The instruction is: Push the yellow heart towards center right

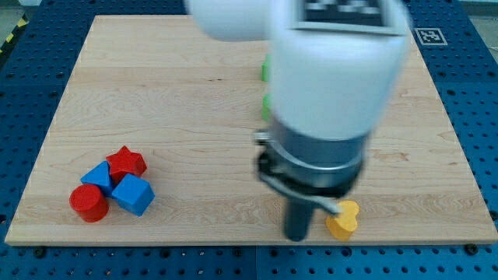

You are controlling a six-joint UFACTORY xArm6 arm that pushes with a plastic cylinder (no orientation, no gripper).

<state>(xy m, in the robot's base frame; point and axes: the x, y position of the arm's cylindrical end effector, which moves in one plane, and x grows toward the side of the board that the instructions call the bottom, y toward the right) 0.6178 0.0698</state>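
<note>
In the camera view, we see the pale wooden board [233,117] with a light, smooth grain lying on a blue perforated bench [478,93], its near edge running just above the view's bottom. The small yellow heart-shaped block [343,219] sits close to that near edge, right of the board's middle, with a broad stretch of bare wood to its right and farther up the right side. Our arm fills the middle of the view: a blurred white cylindrical body [334,62] over a dark collar, ending in the straight dark rod. My tip [296,236] rests on the wood just beside the heart, on its left, and a thin pale strip crosses from the rod to the heart's top. There is no pincer on this arm, so no jaw state shows.

At the near left corner, well apart from the heart, four blocks huddle touching: a red star-shaped block [126,163], a blue triangular block [99,176], a blue cube-like block [132,194] and a red cylinder [88,203]. Two green blocks [265,85] peek from behind the arm's left edge; their shapes we cannot tell.
</note>
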